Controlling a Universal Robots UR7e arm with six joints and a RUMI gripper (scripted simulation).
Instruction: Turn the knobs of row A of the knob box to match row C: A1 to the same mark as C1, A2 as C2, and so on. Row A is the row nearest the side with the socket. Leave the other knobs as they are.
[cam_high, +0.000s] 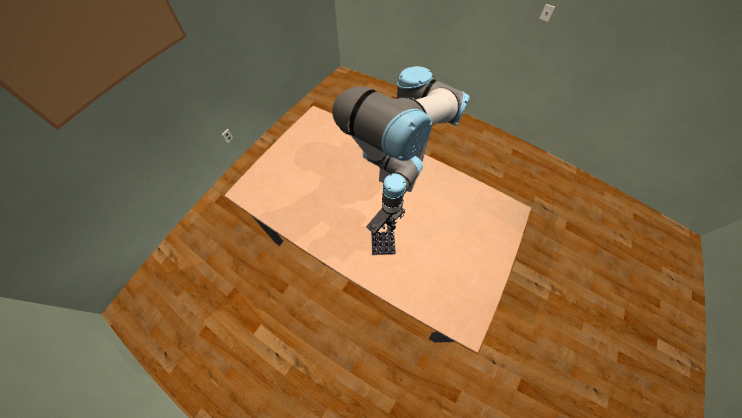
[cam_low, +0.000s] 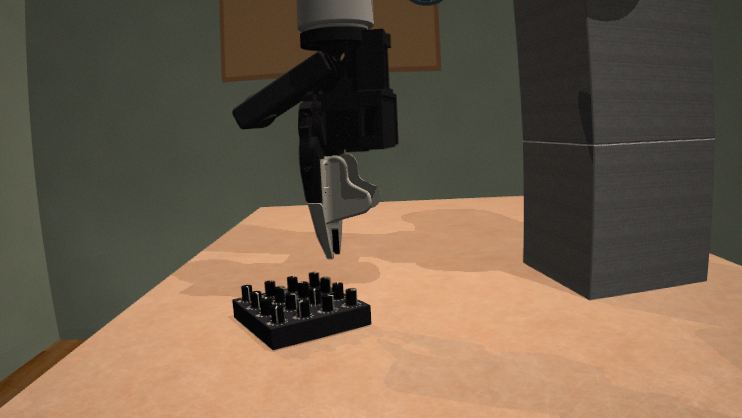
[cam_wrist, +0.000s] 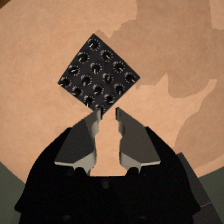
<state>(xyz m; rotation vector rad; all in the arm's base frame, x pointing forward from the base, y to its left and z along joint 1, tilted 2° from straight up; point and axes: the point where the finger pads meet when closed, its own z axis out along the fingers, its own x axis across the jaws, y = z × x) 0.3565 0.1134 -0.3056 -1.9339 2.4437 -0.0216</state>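
Observation:
The black knob box (cam_high: 383, 253) (cam_low: 321, 328) (cam_wrist: 107, 66) lies flat on the table, with its black knobs standing in a square grid. Pale pointer lines and ring marks show around the knobs, most clearly in the wrist view, where the box is turned like a diamond. The socket is not seen, so I cannot tell which side is row A. My gripper (cam_low: 333, 255) (cam_wrist: 109, 108) points down, its fingertips a little apart with nothing between them. It hangs above the knobs, clear of them; in the wrist view the tips are beside the box's lowest corner.
The pale orange table (cam_high: 456, 249) (cam_low: 519, 358) bears the box. A tall dark grey block-like pedestal (cam_low: 649, 218) stands to the right of the gripper in the exterior view. The arm (cam_high: 384, 119) reaches over the table from the back.

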